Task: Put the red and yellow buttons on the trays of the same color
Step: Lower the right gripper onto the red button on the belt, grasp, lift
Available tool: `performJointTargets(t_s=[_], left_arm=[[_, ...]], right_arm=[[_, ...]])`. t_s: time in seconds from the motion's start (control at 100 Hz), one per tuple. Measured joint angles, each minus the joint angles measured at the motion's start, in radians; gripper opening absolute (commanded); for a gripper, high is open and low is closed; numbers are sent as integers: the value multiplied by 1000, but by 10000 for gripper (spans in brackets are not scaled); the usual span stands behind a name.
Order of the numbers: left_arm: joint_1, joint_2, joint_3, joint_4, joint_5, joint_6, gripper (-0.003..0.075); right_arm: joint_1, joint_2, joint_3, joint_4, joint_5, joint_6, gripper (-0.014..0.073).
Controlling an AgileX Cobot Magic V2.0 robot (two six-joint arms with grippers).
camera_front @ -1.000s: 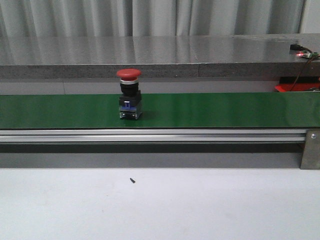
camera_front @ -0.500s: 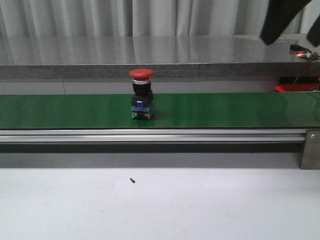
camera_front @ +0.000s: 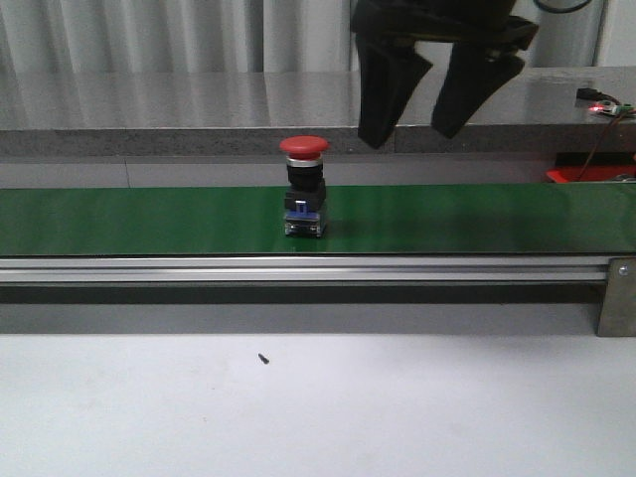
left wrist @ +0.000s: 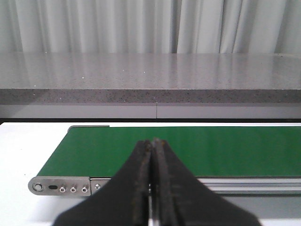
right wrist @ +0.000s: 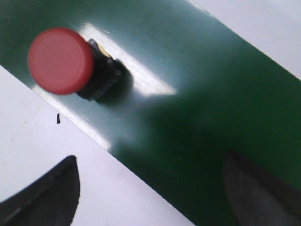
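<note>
The step in hand is the pick of the red button [camera_front: 304,187], and no grasp is made yet. The button stands upright on the green belt [camera_front: 477,219], near the middle of the front view, with its red cap on top and a dark body with a small blue part below.

The right gripper [camera_front: 415,127] hangs above the belt, a little to the right of the button and higher than its cap. Its jaws are wide apart and hold nothing. In the right wrist view the red cap [right wrist: 60,60] lies off to one side, not between the two fingers [right wrist: 47,197], so the gripper is not lined up.

In my judgement the next move is to bring the open jaws over the button, go down around the dark body under the cap, and close. If the belt is running, the timing must be right.

The left gripper [left wrist: 151,188] is near the end of the belt, its jaws pressed together on nothing.

Nothing stands between the right gripper and the button. A grey ledge [camera_front: 199,109] runs behind the belt, and a small dark speck [camera_front: 263,358] lies on the white table [camera_front: 397,407]. A red thing [camera_front: 586,173] shows at the far right, perhaps a tray; no yellow tray is in view.
</note>
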Motion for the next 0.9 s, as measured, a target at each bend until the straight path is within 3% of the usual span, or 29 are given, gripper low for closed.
performJointTargets(t_s=[0.25,0.48,0.55,0.7,0.75,0.9], left_arm=[[0,0,0,0,0,0,-20],[0,0,0,0,0,0,-20],[0,0,0,0,0,0,-20],[0,0,0,0,0,0,-20],[0,0,0,0,0,0,-20],[0,0,0,0,0,0,-20]], right_arm=[[53,75,-41,30,-33,-103,612],[59,98,-43,61,-106,-121,604],[59,103,-43,61,-107,-123,524],[59,110,-43,61,-112,-125,198],[59,110,-43,61,-114,-125,125],[57,110,-43,61,-121,-125,94]])
